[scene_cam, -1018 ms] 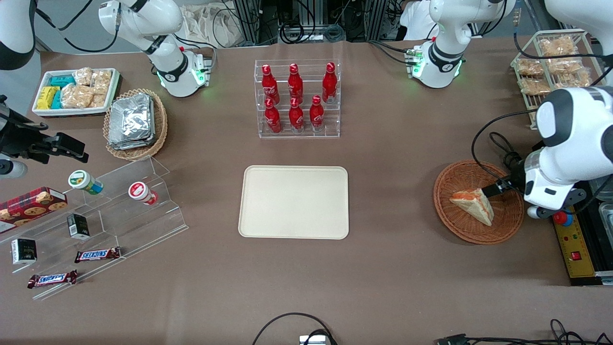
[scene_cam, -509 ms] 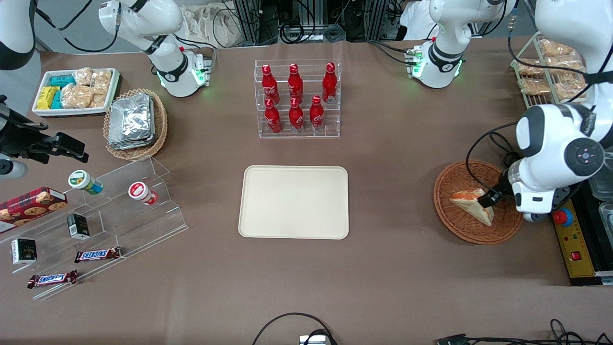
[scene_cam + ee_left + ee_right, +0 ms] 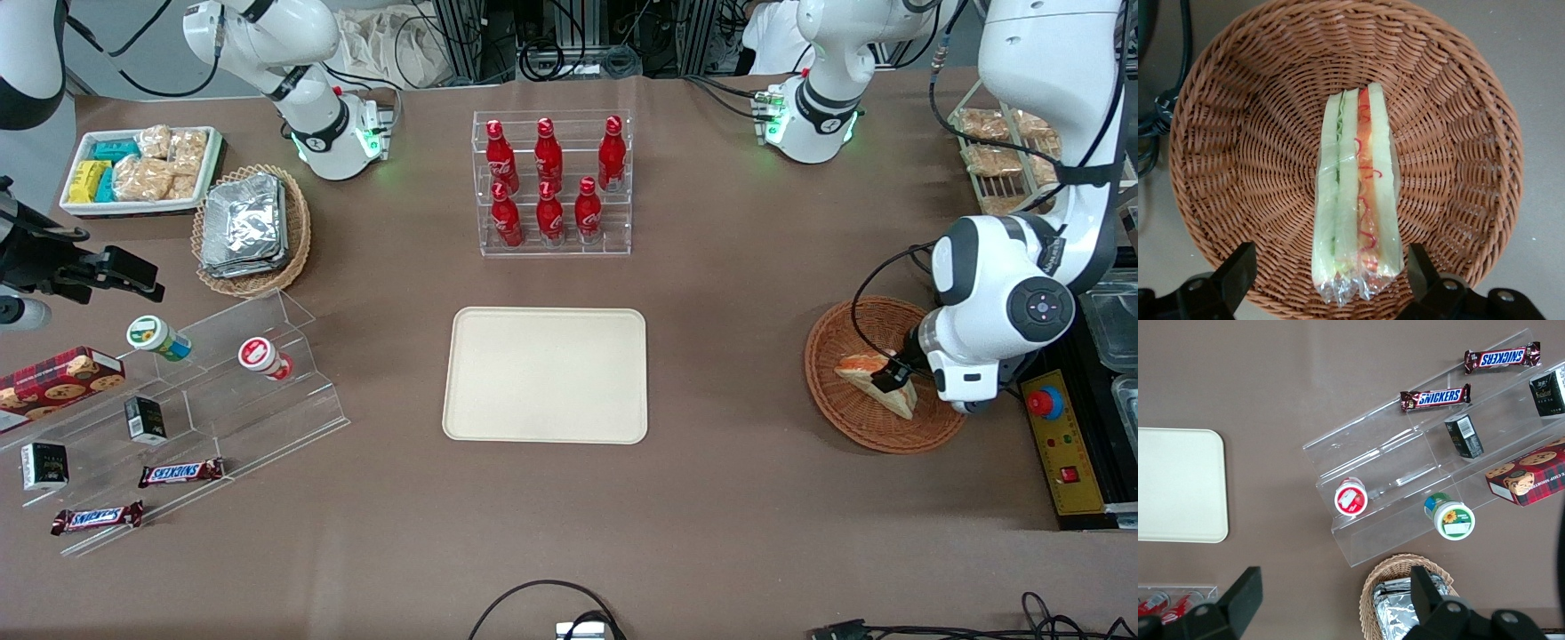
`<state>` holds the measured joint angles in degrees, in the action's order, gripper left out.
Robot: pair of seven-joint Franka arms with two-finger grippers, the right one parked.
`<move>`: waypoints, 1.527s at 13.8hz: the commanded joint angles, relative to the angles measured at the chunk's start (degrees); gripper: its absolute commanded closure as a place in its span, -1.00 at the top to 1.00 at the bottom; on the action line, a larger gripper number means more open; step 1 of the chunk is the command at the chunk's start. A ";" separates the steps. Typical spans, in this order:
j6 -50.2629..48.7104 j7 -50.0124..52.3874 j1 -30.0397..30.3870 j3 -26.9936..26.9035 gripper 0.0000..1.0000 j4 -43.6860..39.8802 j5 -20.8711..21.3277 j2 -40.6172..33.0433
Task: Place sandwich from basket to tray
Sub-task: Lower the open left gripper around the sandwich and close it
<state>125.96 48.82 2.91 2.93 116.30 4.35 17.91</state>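
Sandwich pick from the basket, at the moment before the grasp. The end effector (image 3: 1328, 277) hangs low over the basket (image 3: 831, 404), its two fingers (image 3: 1238, 270) spread wide and holding nothing. In the left wrist view the sandwich (image 3: 1355, 213) lies across the basket floor with its cut filling edge turned up toward the camera, and the fingers stand one to each side of its near end, apart from the wrap.

To do the step well, the fingers should descend until they bracket the two flat bread faces, then close gently. The wedge is soft and clear-wrapped, so a firm squeeze would likely crush it, while a grip on loose film alone may slip. Whether the fingertips have already reached the height of the bread cannot be judged with certainty from these views.

Edges and room: the woven basket wall rises all round the sandwich, so the lift should be straight up until the wedge clears the rim. In the front view the tray (image 3: 547, 422) lies well apart from the basket, toward the middle of the table (image 3: 729, 498), with only bare table surface between them. The tray has a low rim and nothing on it, so any spot well inside its edges would serve. The rack of red bottles (image 3: 551, 182) stands farther from the front camera than the tray, off the direct path.
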 commanded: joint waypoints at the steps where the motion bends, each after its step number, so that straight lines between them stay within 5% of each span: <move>1: 5.41 1.45 0.16 -0.03 1.00 4.27 0.92 -0.50; 7: 11.14 1.54 0.08 -0.29 0.90 6.13 0.83 1.52; 8: 11.15 1.54 0.08 -0.29 0.58 5.96 0.74 1.69; 10: 11.15 4.07 0.17 -0.82 -0.40 5.17 0.74 1.43; 12: 10.63 5.41 0.08 -0.73 -1.00 4.12 0.92 1.34; 21: -8.42 4.27 -0.36 -0.47 -1.00 -9.75 1.01 0.99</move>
<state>123.47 52.61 2.90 2.38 111.01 4.42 19.12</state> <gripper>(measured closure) 0.749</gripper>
